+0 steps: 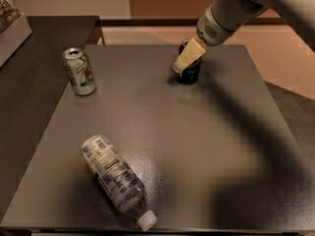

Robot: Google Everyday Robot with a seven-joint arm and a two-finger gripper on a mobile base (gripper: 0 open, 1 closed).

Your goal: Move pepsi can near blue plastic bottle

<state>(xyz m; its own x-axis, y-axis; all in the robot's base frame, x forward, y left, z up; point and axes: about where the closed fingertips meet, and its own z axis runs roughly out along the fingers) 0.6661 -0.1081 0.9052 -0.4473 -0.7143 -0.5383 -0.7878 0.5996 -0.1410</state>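
The pincer sits before the pepsi can, half-hiding it.

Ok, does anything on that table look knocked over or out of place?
Only the blue plastic bottle: it lies on its side near the table's front edge, cap on, nothing spilled. The pepsi can, with the gripper at it, and the white and green can stand upright.

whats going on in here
A one-armed robot is working on the pepsi can, which stands upright at the far side of the table. Its gripper is right at that can. The blue plastic bottle lies on its side near the front edge, well apart. A white and green can stands far left.
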